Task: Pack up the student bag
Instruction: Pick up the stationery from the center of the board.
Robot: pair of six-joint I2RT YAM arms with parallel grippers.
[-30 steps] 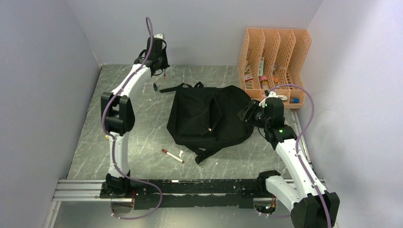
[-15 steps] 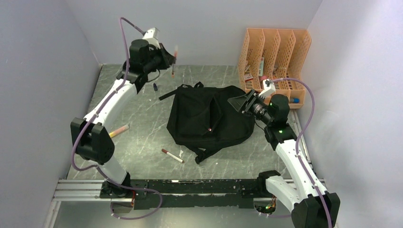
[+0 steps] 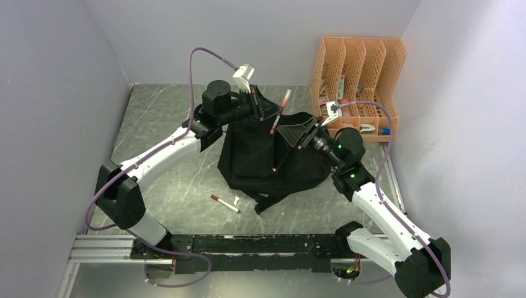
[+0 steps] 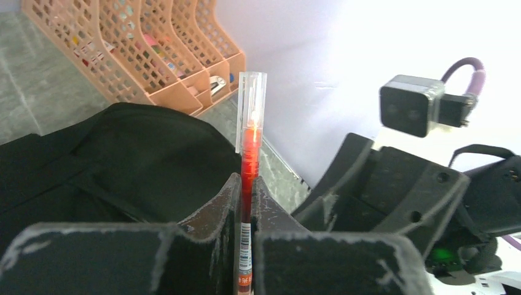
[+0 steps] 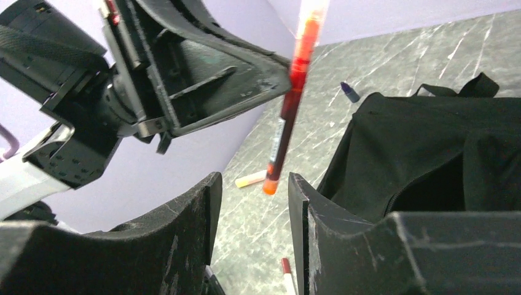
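The black student bag (image 3: 267, 161) lies in the middle of the table; it also shows in the left wrist view (image 4: 123, 153) and the right wrist view (image 5: 430, 141). My left gripper (image 3: 271, 115) is shut on a red pen (image 3: 280, 110) with a clear cap and holds it in the air over the bag's top. The pen stands between the closed jaws in the left wrist view (image 4: 247, 160). My right gripper (image 3: 295, 133) is open and empty. It faces the left gripper, and the pen's lower end (image 5: 284, 141) hangs just beyond its fingertips.
An orange slotted file organiser (image 3: 358, 74) with small items stands at the back right. A red-capped white pen (image 3: 224, 203) lies in front of the bag. A cream and orange marker (image 5: 250, 179) and a purple cap (image 5: 350, 92) lie on the table left of the bag.
My left arm has swung from the back left corner to above the bag, carrying the red pen. My right gripper has lifted and moved left toward the pen.
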